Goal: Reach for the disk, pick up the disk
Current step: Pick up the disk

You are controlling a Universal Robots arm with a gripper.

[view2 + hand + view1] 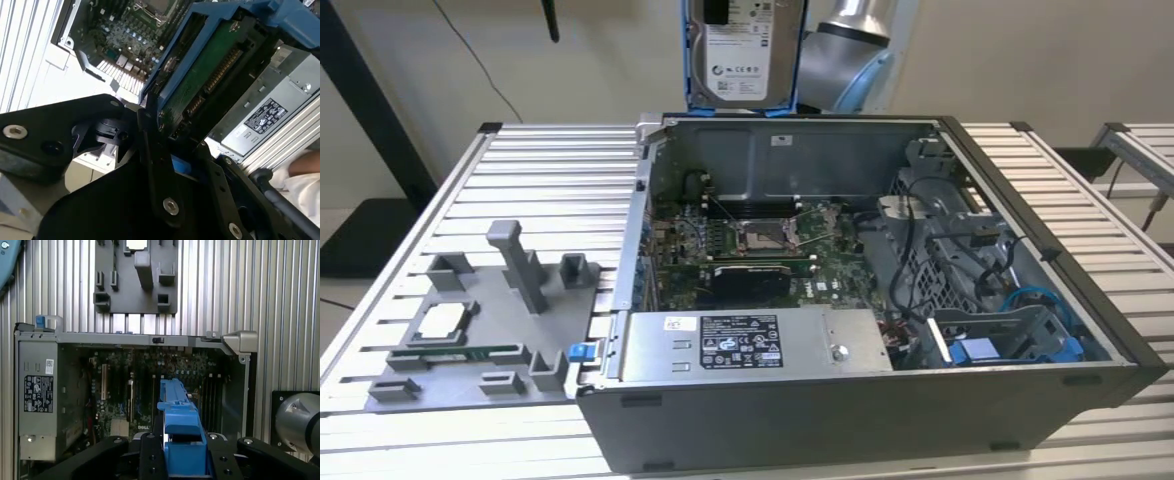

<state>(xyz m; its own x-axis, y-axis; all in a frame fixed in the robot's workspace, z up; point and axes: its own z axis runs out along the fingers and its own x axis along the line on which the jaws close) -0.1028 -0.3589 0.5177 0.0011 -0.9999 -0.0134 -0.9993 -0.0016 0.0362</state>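
Black metal fingers (pixel 152 165) of the gripper (pixel 182 452) pinch the disk (pixel 179 415) by its bright blue plastic caddy, seen edge-on in the first wrist view. The second wrist view shows the drive's green circuit-board underside and its connector row. The exterior view shows its silver, white-labelled face, held upright in the air above the far wall of the open computer case (pixel 854 420). Farther off lie the motherboard (pixel 747 240) and the ribbed aluminium table (pixel 547 160).

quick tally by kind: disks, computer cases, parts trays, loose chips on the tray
disk, held in the pincer: 1
computer case: 1
grey parts tray: 1
loose chip on the tray: 1
total: 4
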